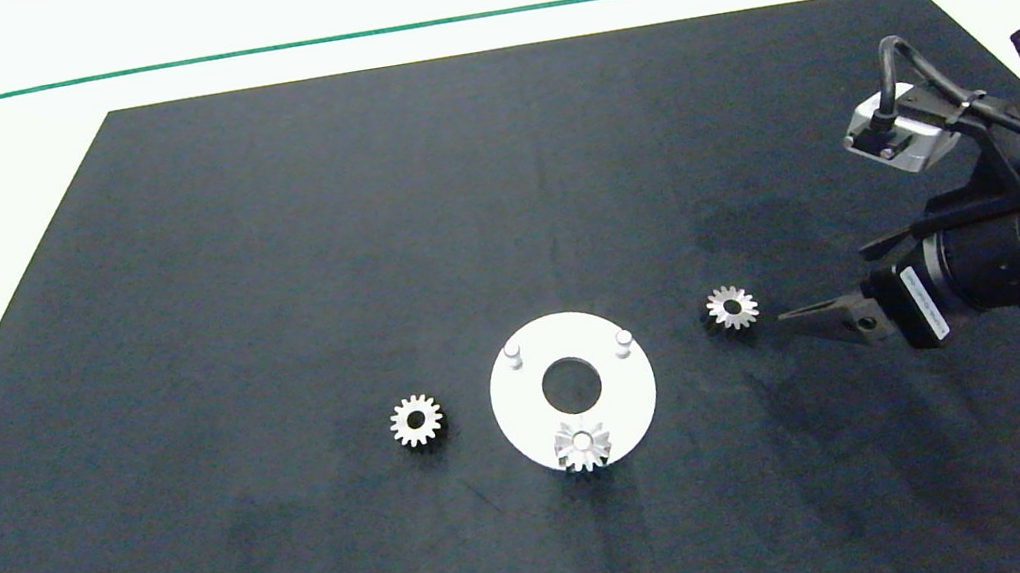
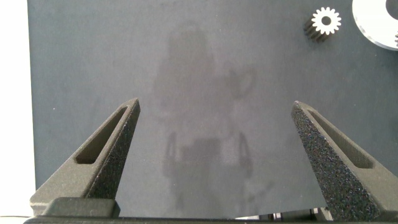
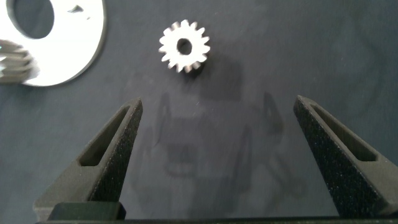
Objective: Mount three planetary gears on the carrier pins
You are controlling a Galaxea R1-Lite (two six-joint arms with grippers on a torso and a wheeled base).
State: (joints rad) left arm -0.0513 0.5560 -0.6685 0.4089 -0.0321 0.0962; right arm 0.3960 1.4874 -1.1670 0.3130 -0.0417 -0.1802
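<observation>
A white carrier disc (image 1: 622,391) lies on the dark mat, with two bare carrier pins (image 1: 512,355) (image 1: 623,339) at its far side. One planetary gear (image 1: 583,444) sits on the near pin. A second gear (image 1: 416,421) lies flat on the mat left of the disc, also in the left wrist view (image 2: 325,22). The third gear (image 1: 733,307) lies right of the disc. My right gripper (image 1: 821,285) hovers open just right of it; in its wrist view the gear (image 3: 184,46) is ahead of the fingers (image 3: 112,149), untouched. My left gripper (image 2: 216,104) stays open and empty at the near left corner.
The black mat (image 1: 264,263) covers most of a white table, with a green line along the far edge. The disc's rim shows in the left wrist view (image 2: 376,15) and the right wrist view (image 3: 74,43).
</observation>
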